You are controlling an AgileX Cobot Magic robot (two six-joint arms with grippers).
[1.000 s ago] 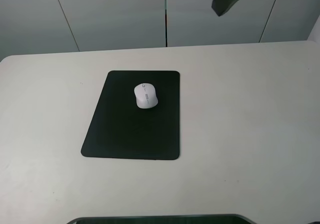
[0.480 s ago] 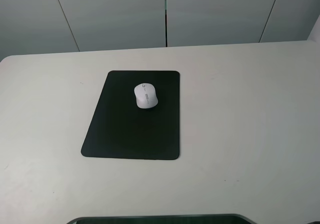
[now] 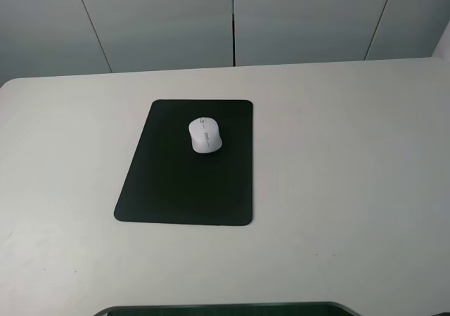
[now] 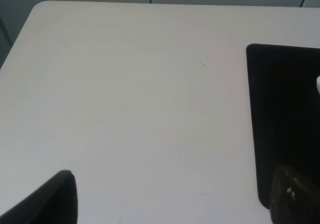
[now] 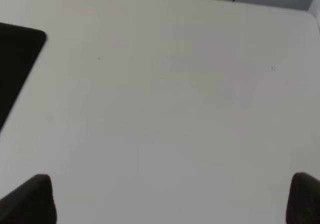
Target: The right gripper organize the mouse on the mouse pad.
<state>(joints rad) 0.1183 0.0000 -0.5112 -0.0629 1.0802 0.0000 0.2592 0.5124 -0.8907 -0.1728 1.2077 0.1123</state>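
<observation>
My table (image 3: 351, 189) is bare apart from the mouse pad (image 3: 176, 189), with the mouse (image 3: 204, 134) sitting on its far half, nothing touching it. The right arm, overhead a second ago, has left the high view. Right gripper (image 5: 170, 204) hangs fingers spread wide over bare table, left gripper (image 4: 170, 204) likewise. I judge the placing done.

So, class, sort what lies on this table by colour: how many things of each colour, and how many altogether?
White: 1, the mouse
Black: 1, the mouse pad
Total: 2, the mouse resting on the pad's far half on the table.
</observation>
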